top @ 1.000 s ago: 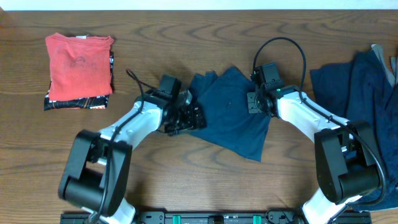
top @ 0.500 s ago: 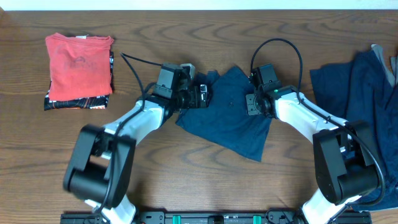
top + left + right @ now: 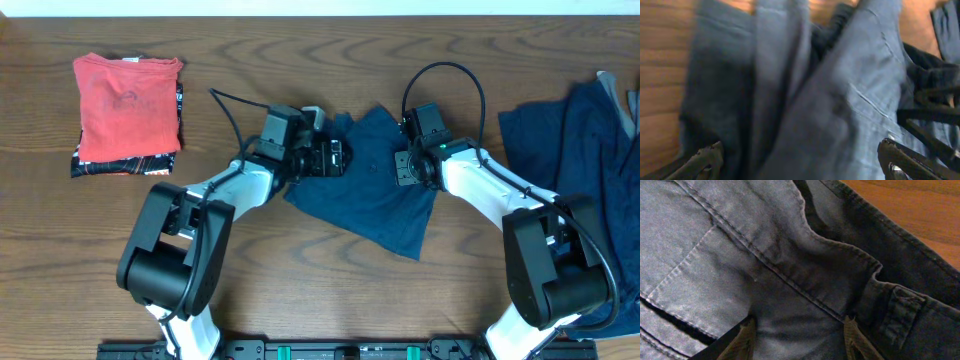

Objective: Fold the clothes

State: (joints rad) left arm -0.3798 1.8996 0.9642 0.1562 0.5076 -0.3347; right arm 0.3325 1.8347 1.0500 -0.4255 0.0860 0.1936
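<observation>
A pair of dark navy shorts (image 3: 375, 190) lies spread in the middle of the table. My left gripper (image 3: 336, 158) is over its upper left edge. In the left wrist view its fingers (image 3: 800, 165) stand wide apart and open over blurred folds of the shorts (image 3: 840, 100). My right gripper (image 3: 404, 167) is on the shorts' upper right part. In the right wrist view its fingers (image 3: 799, 340) are apart and open over the waistband seam and a belt loop (image 3: 900, 307). A second heap of navy clothes (image 3: 575, 140) lies at the right edge.
A folded stack with a red shirt on top (image 3: 128, 100) sits at the far left. Both arms' black cables loop above the shorts. Bare wooden table (image 3: 320, 270) runs along the front.
My left gripper has moved from the shorts' lower left edge up and right to the upper left edge. The shorts' left side stayed in place. The right arm has barely moved.
</observation>
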